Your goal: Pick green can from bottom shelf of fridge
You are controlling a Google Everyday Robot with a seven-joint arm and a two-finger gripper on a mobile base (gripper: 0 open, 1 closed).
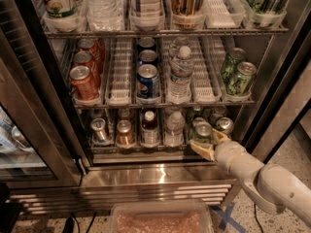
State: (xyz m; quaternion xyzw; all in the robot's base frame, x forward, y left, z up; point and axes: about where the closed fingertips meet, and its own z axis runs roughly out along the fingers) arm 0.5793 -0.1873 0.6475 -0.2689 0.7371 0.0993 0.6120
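Note:
The fridge (155, 177) stands open in front of me. The green can (203, 132), dark green with a silver top, stands at the front of the bottom shelf (146, 150), in a lane towards the right. My gripper (210, 142) reaches in from the lower right at the shelf's front edge. Its fingers are open, one tan fingertip (200, 149) low on the can's left front and the other (220, 135) on its right. The can stands on the rack between them.
A silvery can (225, 124) stands just right of the green can. A water bottle (174, 128), a dark bottle (149, 126) and two cans (125, 133) fill the lanes to the left. Pale lime-green cans (239, 75) sit above. The glass door (29, 110) hangs open left. A plastic bin (160, 218) lies below.

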